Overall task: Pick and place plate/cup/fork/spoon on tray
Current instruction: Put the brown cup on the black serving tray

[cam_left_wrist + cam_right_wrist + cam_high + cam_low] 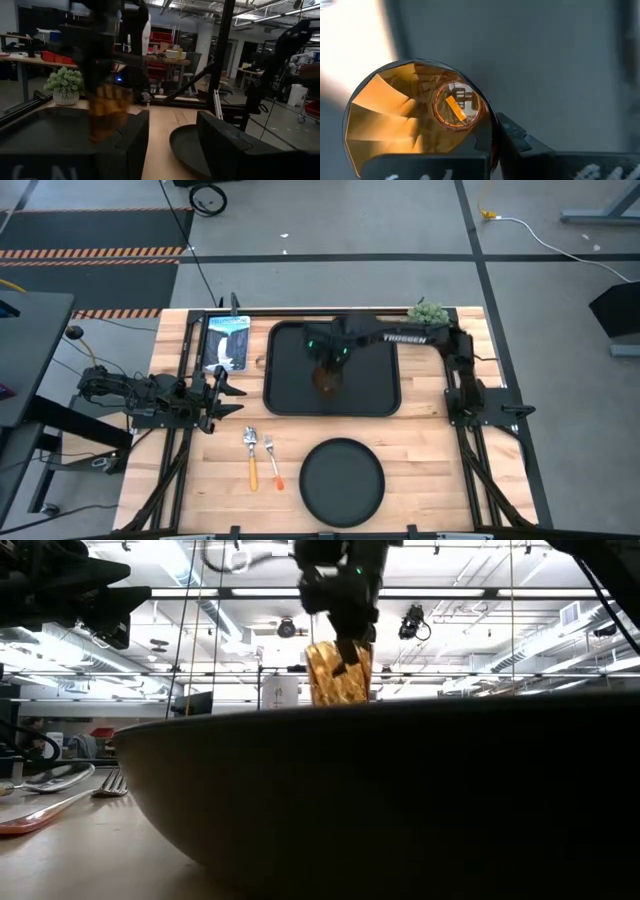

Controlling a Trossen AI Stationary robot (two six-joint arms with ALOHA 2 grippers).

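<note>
- The cup (327,378) was gripped at its rim by the right gripper (328,366), over the middle of the tray (385,395).
- In the low view the cup (339,672) hung upright, with 1 dark finger down its outer wall and its base hidden behind the near plate (400,800).
- In the right wrist view the camera looked straight down into the cup (412,117), with the fingers (512,135) closed on its rim and the tray's dark floor behind; whether the cup touched that floor could not be told.
- The tray lay at the table's (430,450) far middle.
- The plate (342,480) sat on the bare wood nearer the front edge, apart from the tray.
- The spoon (251,457) and fork (271,460) lay side by side just left of the plate, handles pointing to the front edge.
- The left gripper (228,393) waited at the table's left side, its 2 fingers spread apart and holding nothing.
- A small potted plant (428,312) stood at the far right corner beyond the tray.
</note>
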